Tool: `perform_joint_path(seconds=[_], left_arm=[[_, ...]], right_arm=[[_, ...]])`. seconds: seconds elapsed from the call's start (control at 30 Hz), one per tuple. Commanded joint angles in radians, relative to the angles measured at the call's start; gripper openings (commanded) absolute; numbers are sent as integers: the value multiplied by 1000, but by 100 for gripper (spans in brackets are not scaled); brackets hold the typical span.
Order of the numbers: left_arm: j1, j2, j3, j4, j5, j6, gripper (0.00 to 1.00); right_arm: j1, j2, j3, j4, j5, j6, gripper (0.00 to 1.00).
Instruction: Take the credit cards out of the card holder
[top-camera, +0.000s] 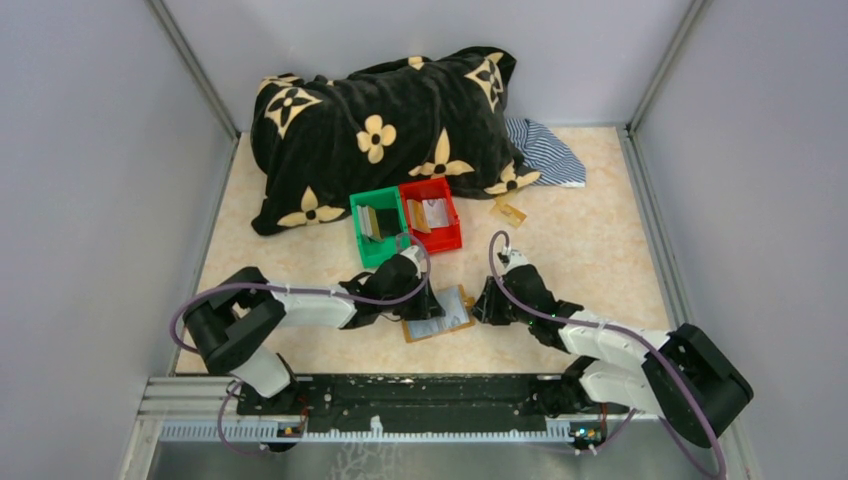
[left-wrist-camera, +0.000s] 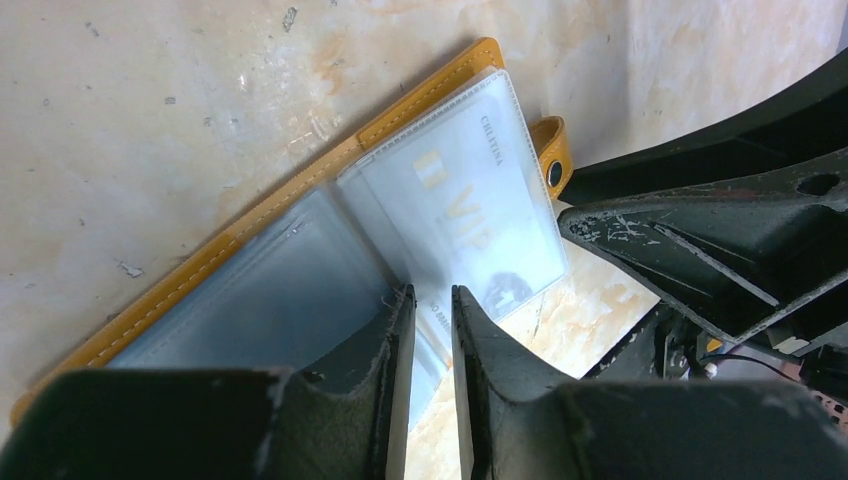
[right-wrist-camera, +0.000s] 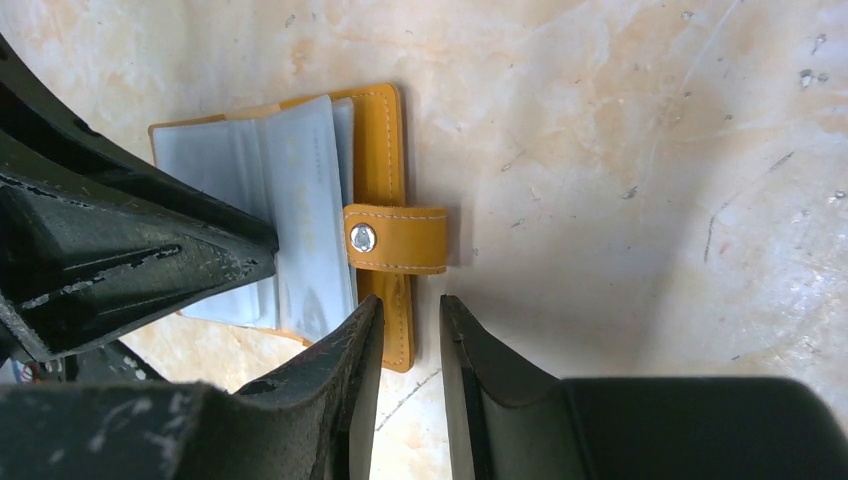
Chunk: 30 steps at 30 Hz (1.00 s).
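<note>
Top view: card holder (top-camera: 438, 315) open flat on the surface (top-camera: 600, 260), between left tool (top-camera: 425, 300) and right tool (top-camera: 484, 304), both down at its edges. Green bin (top-camera: 378, 228) and red bin (top-camera: 432, 214) behind, apart from the holder. No writing legible from here. Left wrist: left tool nearly closed, only a narrow slot, tips at a clear sleeve (left-wrist-camera: 280, 290); cannot tell whether pinching sleeve, card or nothing. Credit card (left-wrist-camera: 470, 205) inside a neighbouring sleeve, marked "VIP" in gold, small print near its edge reading roughly "CRISTINA"; other print too blurred. Likely trouble: catching sleeve instead of card, so lifting or dragging the whole holder; slick plastic slipping from the tips. Right wrist: right tool with a narrow gap, gripping nothing visible, poised at the holder's edge just below the strap tab (right-wrist-camera: 395, 238). Possible trouble: weak pin-down letting the holder slide or fold shut; collision with the left tool, very close. No brand on leather or snap (right-wrist-camera: 362, 238).
</note>
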Motion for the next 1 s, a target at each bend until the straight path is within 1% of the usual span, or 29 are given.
perform_joint_path(seconds=[0.0,0.2,0.37,0.43,0.53,0.7,0.87,0.97], left_arm=[[5,1,-1,-90,-19,32,27],[4,32,16,-85,-7,45,27],[5,53,25,-81,-2,56,26],[5,58,23,-72,0,61,26],[4,70,27,-66,11,64,25],[5,58,23,-52,26,66,25],[5,-21,29,-84,20,79,24],[4,-81,49,-117,15,94,25]], right_arm=[[-6,30,-8,61,-34,-11,29],[-6,6,9,48,-62,-22,29],[-6,-121,56,-53,-41,-39,28],[-7,-151,69,-65,-42,-49,28],[-6,-125,81,-63,-58,-64,28],[-6,-58,61,8,-93,-48,27],[-6,-58,53,17,-76,-55,27],[-6,-44,51,30,-92,-60,27]])
